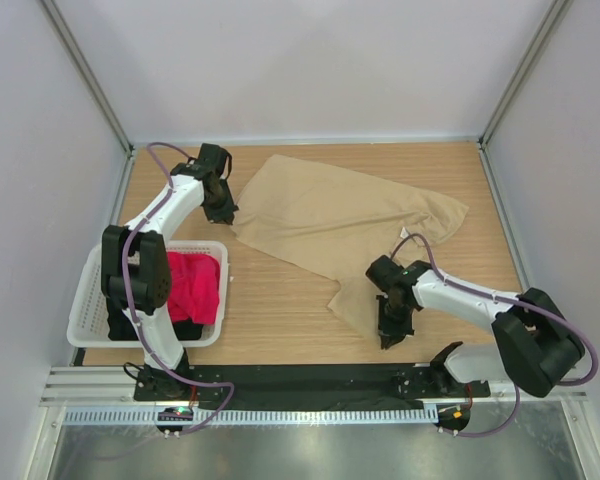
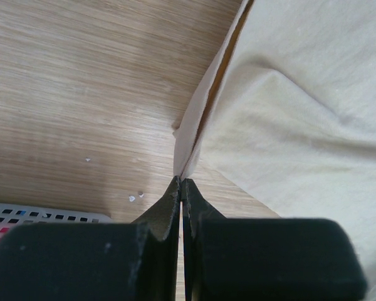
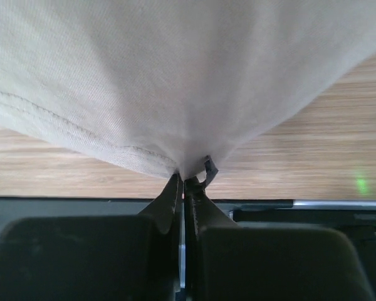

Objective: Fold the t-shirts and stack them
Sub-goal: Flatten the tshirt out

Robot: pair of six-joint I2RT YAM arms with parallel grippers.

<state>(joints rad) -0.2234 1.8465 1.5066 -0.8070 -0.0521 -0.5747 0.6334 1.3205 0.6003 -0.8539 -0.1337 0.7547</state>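
left fingers (image 2: 166, 210): clamped on tan t-shirt (image 1: 330, 215) edge, far-left
right fingers (image 3: 168, 199): clamped on its near hem

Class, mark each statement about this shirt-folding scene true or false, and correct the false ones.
1. The left jaws are shut on the tan t-shirt at its edge. True.
2. The right jaws stand open over bare wood. False: they are shut on the tan t-shirt's near edge.
3. The red-pink t-shirt lies in the white slotted basket. True.
4. The tan t-shirt is folded into a neat square. False: it lies spread out, unfolded, on the wooden table.
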